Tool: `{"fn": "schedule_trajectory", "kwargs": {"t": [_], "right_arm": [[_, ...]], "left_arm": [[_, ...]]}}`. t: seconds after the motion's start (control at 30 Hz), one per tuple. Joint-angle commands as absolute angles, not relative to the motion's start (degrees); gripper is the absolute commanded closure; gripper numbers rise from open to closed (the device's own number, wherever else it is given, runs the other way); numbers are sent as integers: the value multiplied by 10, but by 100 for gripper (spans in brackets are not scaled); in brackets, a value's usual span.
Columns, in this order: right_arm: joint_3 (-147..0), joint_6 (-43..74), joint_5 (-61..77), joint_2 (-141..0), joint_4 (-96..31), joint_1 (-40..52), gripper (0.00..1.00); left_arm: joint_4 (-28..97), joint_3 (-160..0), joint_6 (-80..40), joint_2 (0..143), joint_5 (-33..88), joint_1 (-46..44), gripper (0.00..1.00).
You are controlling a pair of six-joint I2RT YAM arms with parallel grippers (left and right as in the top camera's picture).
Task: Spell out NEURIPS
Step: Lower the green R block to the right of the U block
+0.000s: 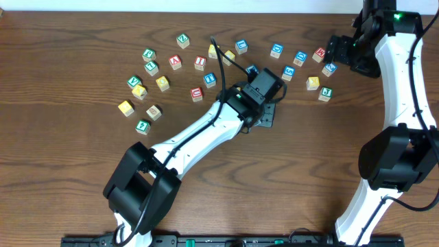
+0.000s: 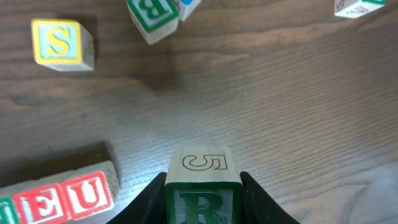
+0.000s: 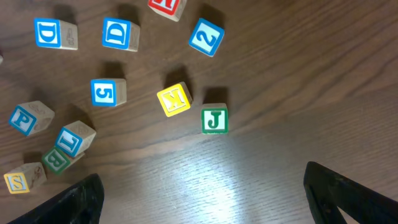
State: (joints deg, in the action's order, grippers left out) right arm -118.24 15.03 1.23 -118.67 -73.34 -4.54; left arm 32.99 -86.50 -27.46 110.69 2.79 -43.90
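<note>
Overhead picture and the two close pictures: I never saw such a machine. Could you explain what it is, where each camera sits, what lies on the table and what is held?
These are two robot arms at a wooden table. One picture looks down from above; the others come from a camera on each wrist. Small letter cubes lie scattered on it. The left tool is shut on a green R cube, near a row ending in the E cube and U cube. The right tool is open and holds nothing.
</note>
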Motion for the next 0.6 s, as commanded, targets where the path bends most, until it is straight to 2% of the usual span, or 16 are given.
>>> {"fn": "schedule_trajectory", "kwargs": {"t": [0.0, 0.57], "right_arm": [[-1191, 153, 12, -1192, -740, -44, 3], [-1190, 147, 12, -1192, -751, -44, 2]], "left_arm": [[336, -863, -307, 1130, 18, -441, 67], [342, -863, -338, 1187, -20, -441, 67]]}}
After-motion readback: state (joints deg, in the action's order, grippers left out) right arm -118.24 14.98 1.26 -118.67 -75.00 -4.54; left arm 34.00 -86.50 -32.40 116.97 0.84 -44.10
